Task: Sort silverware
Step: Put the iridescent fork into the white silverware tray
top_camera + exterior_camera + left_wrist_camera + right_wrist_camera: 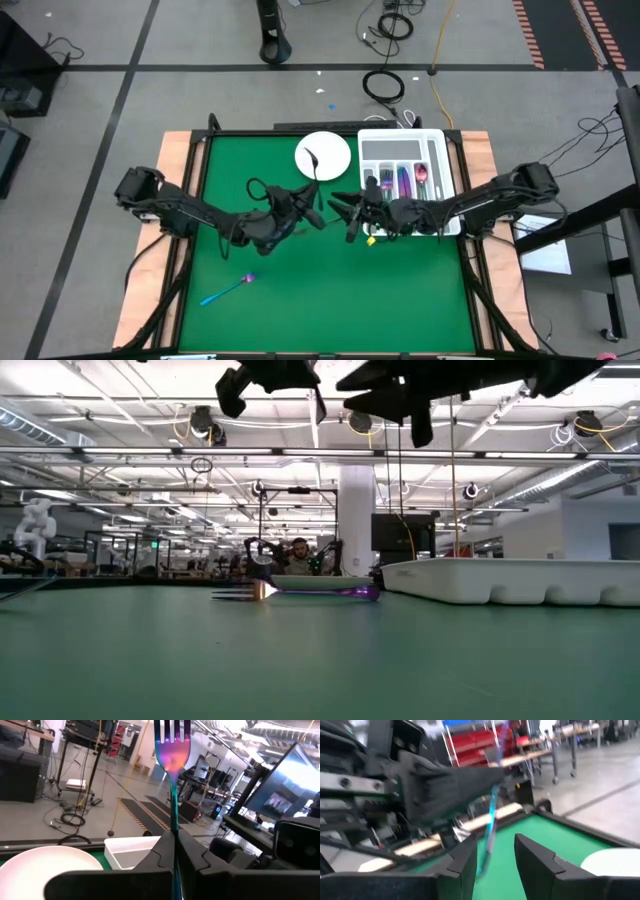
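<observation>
left end effector (172,851) pinched on a fork (172,750) mid-bench, handing over | right end effector (495,857) parted for its handle | tray (440,140) holds several pieces | spoon (228,290) waits on bench (330,300) | sorting well along

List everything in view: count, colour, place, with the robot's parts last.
Fork: one, iridescent pink-teal, upright in the left gripper.
Loose utensils: two, blue-purple, on the mat, one near the left arm's side, one under the grippers.
Sorted silverware: a few, purple-pink, in the tray's slots.
Plate: one, white, far edge of the mat.
Slotted tray: one, white, beside the plate.
Table mat: one, green.
Left gripper: shut on the fork, mid-table.
Right gripper: open, facing the left gripper.
</observation>
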You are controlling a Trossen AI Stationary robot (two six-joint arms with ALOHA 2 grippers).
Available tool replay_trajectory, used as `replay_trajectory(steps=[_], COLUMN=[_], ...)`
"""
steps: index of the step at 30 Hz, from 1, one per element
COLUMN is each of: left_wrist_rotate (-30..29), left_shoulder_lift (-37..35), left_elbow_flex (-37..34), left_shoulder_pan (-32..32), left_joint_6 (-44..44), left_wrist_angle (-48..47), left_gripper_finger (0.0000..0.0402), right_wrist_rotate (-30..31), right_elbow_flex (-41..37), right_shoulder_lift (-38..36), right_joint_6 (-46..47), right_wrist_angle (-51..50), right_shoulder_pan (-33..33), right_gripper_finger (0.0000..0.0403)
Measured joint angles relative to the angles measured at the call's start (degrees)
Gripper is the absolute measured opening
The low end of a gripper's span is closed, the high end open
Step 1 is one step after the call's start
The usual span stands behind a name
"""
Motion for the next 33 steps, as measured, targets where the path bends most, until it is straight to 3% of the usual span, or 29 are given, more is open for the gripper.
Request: replay_trajectory(steps=[9, 25, 29, 33], left_wrist_rotate=[0.0, -0.6, 1.7, 1.9], left_shoulder_lift=[0.1, -0.4, -0.4, -0.4], left_elbow_flex=[0.8, 0.7, 0.7, 0.7], left_shoulder_pan=[0.0, -0.1, -0.2, -0.1], left_joint_6=[-1.2, -2.8, -3.3, -4.3], left_wrist_angle=[-1.6, -2.8, -2.6, -2.9], left_gripper_finger=[0.0001, 0.0001, 0.0001, 0.0001], right_wrist_rotate=[-0.1, -2.3, -3.3, -3.3], right_elbow_flex=[0.2, 4.7, 4.7, 4.7], right_shoulder_lift=[5.6, 8.7, 8.7, 8.7], right_joint_6=[-3.1, -5.8, -3.2, -1.3], right_wrist_angle=[11.6, 8.7, 4.8, 3.0], right_shoulder_pan=[0.0, -1.4, -2.4, -3.2], right_gripper_finger=[0.0119, 0.0114, 0.009, 0.004])
